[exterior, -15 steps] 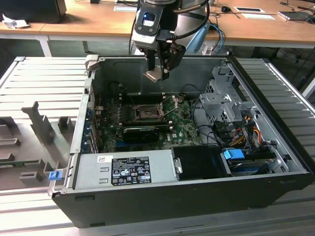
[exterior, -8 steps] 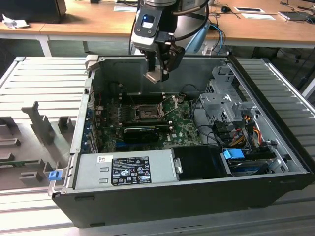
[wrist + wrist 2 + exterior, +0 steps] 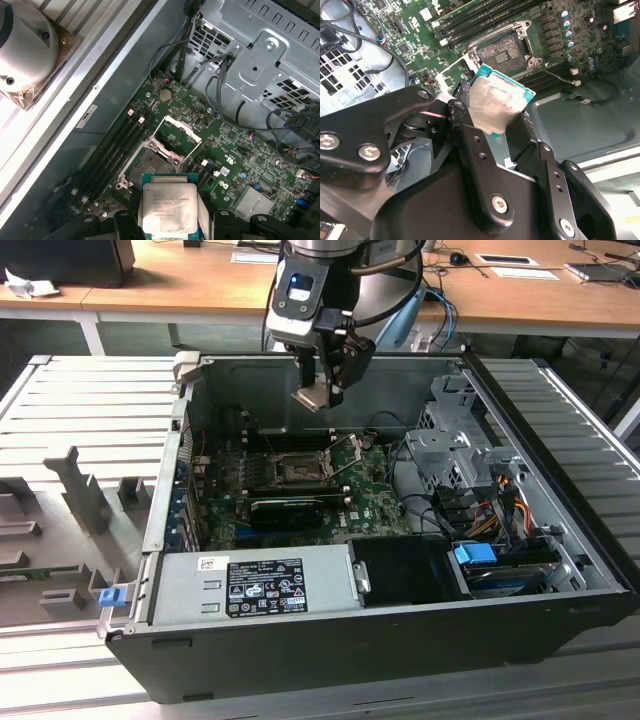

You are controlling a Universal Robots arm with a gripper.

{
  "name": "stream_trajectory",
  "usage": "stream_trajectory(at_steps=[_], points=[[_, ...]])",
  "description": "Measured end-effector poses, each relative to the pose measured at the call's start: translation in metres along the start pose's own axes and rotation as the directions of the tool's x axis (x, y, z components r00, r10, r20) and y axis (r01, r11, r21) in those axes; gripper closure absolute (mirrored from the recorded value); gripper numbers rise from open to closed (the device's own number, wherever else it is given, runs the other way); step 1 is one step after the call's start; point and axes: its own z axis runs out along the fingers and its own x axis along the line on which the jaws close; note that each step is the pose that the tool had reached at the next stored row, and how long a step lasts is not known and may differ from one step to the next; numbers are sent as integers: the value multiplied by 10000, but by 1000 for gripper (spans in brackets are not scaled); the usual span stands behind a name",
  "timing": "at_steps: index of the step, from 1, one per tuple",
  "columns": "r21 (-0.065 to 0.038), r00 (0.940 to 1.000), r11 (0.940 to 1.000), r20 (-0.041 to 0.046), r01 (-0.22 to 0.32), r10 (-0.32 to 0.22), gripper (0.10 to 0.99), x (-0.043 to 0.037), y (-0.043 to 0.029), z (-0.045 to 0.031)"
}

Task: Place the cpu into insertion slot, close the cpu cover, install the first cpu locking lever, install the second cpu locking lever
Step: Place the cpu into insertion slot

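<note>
Hanging over the open computer case [image 3: 560,430], the gripper [image 3: 322,390] is seen closed on the cpu [image 3: 311,397] – the chip is pinched by its edges between the two black fingers [image 3: 470,135] and is held clear of the green circuit board [image 3: 372,502]. In the second wrist view the cpu [image 3: 497,102] [image 3: 169,210] is shown tilted, its pale metal face exposed and its green rim visible. The insertion slot [image 3: 150,167] lies below it on the board, uncovered and with nothing seated in it – its dark square can also be made out in the second wrist view [image 3: 502,54]. The cpu cover [image 3: 184,127] is raised off the socket on its far side, near the metal drive cage [image 3: 265,55].
</note>
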Motion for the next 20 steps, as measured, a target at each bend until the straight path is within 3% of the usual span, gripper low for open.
stream_trajectory(at_steps=[20], points=[[-4, 9995, 9995, 31, -315, 315, 561, -2, -6, 70]])
